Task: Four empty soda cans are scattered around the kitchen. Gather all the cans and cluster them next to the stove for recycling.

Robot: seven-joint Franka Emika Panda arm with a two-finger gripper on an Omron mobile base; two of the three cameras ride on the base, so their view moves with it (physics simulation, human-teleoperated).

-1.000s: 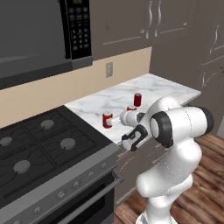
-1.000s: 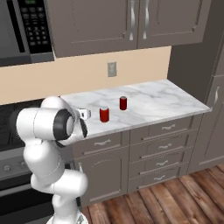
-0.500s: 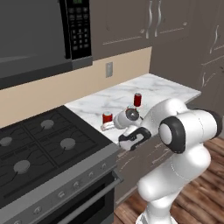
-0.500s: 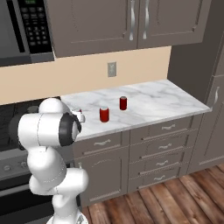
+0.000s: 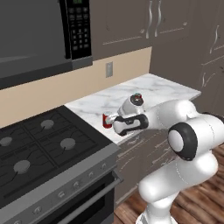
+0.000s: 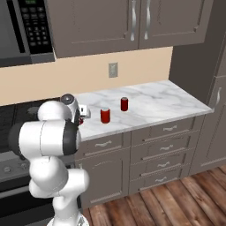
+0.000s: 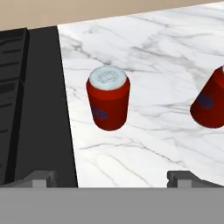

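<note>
Soda cans (image 7: 108,99) (image 7: 211,105): glossy red painted metal, the near one with a matt silvery top. Counter (image 7: 166,65) polished white-grey marble, smooth; stove (image 5: 39,144) top matt black with a brushed grey steel front. Cabinets (image 6: 145,154) satin dark brown, floor (image 6: 176,207) wood planks.

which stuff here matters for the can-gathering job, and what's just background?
Job:
- soda can nearest the stove, upright on the counter
- second soda can
- third soda can, farther along
- stove
- pincer, open, empty

Background:
- microwave
- wall outlet
- upper cabinets
- drawers
</note>
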